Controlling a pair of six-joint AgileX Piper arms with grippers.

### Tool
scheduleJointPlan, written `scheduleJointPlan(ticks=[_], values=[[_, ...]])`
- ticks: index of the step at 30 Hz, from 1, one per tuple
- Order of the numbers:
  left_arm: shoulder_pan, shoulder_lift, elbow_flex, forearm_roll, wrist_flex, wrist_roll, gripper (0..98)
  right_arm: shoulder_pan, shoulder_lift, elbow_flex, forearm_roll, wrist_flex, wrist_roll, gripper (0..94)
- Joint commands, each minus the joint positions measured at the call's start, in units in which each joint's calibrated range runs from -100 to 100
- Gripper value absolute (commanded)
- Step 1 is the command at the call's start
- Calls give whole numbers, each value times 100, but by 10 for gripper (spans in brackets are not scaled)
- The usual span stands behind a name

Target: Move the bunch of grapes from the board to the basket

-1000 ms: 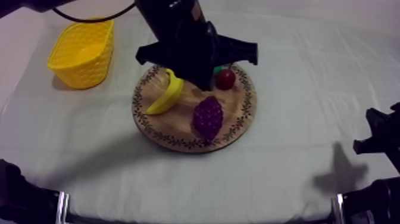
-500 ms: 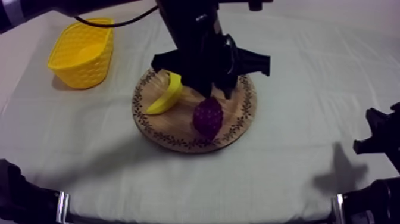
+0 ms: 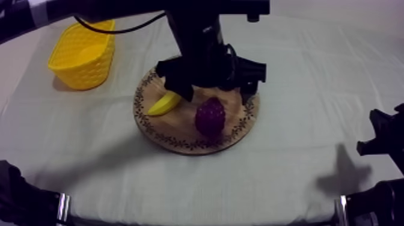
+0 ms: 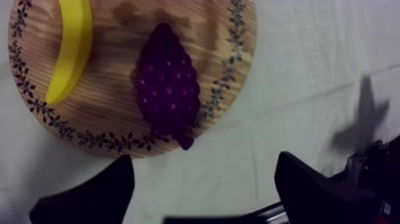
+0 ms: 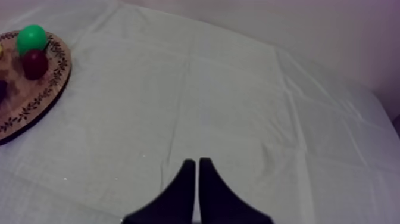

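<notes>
Two black fingers of the left gripper (image 4: 202, 171) stand spread wide over the bunch of grapes (image 3: 210, 117), with nothing between them yet. The purple bunch lies on the near half of the wooden board (image 3: 180, 131) at mid-table, just right of the banana (image 3: 161, 106) and apart from it, its tapered tip reaching the board's patterned rim. The yellow basket (image 3: 72, 67) waits at the far left, well apart from the board.

As a toy, the bunch is probably light and fairly stiff, and its bumpy skin should give the fingers some purchase. The surest hold looks to be across its broad middle, since the narrow tip would likely slip out.

The right gripper (image 5: 196, 173) rests at the near right over bare cloth (image 5: 238, 107), fingers pressed together.

Compared with half a second ago, the left arm has dropped lower and drawn closer over the board, covering more of the banana's far end. The grapes, banana and basket have not moved, and the right arm is where it was.
</notes>
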Motion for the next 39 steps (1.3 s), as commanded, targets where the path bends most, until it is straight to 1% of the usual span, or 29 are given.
scheduleJointPlan(ticks=[1,11,24,34,37,39], values=[[-23,60,39,3,-32,13,935,-2,0,-4,3,2,1,3],[-120,728,51,76,-229,-50,953,-2,0,-4,3,2,1,3],[-185,1653,-389,178,-242,-145,955,-2,0,-4,3,2,1,3],[-265,2221,-707,300,-214,-158,950,-2,0,-4,3,2,1,3],[-292,2313,-772,317,-145,-124,922,-2,0,-4,3,2,1,3],[-310,2355,-806,322,-101,-99,864,-2,0,-4,3,2,1,3]])
